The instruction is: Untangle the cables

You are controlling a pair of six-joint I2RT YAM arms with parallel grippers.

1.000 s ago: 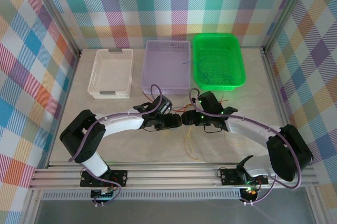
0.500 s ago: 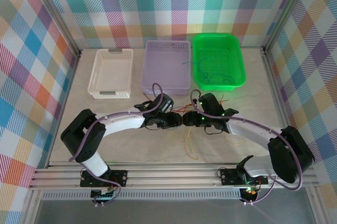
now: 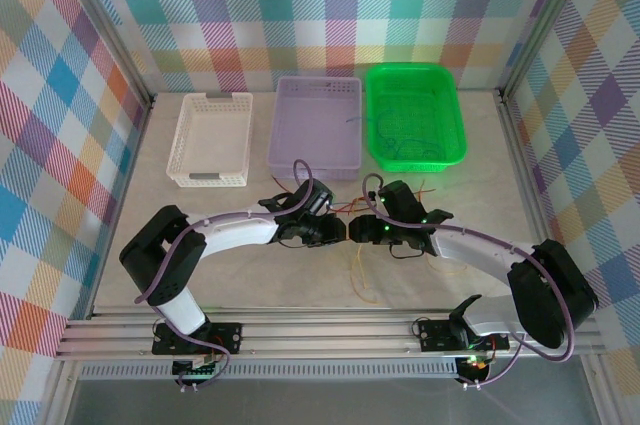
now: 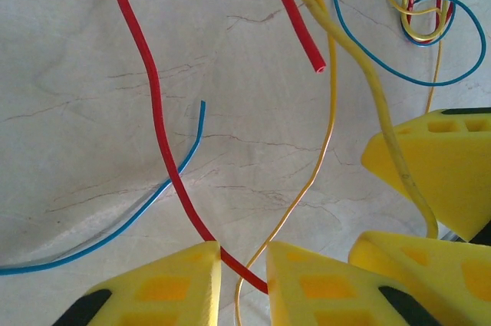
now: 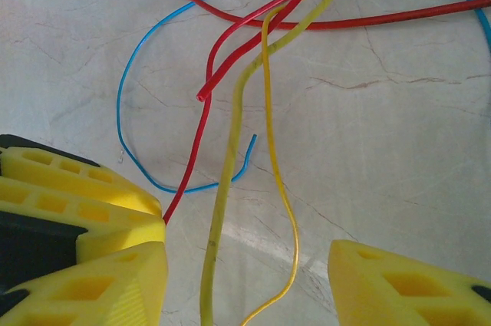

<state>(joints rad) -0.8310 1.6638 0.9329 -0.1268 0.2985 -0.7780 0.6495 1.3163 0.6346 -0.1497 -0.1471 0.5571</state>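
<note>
The cables lie tangled on the marble table (image 3: 250,275) between my two grippers, with a yellow strand (image 3: 360,280) trailing toward the near edge. My left gripper (image 3: 335,232) (image 4: 243,253) has its jaws narrowed to a small gap. A red cable (image 4: 153,111) and a thin yellow wire (image 4: 326,149) run through that gap, not pinched. A blue wire (image 4: 138,215) lies to the left. My right gripper (image 3: 358,230) (image 5: 247,265) stands open tip to tip with the left one. A thick yellow cable (image 5: 222,188) and a thin yellow one (image 5: 280,188) pass between its fingers.
Three baskets stand at the back: a white one (image 3: 178,145), a purple one (image 3: 275,135) and a green one (image 3: 373,115) with thin wires inside. More red and blue loops (image 5: 123,111) spread beyond the fingertips. Aluminium rails edge the table.
My left gripper's jaws have closed in from wide to a narrow gap around the red cable. Both grippers have barely shifted.
</note>
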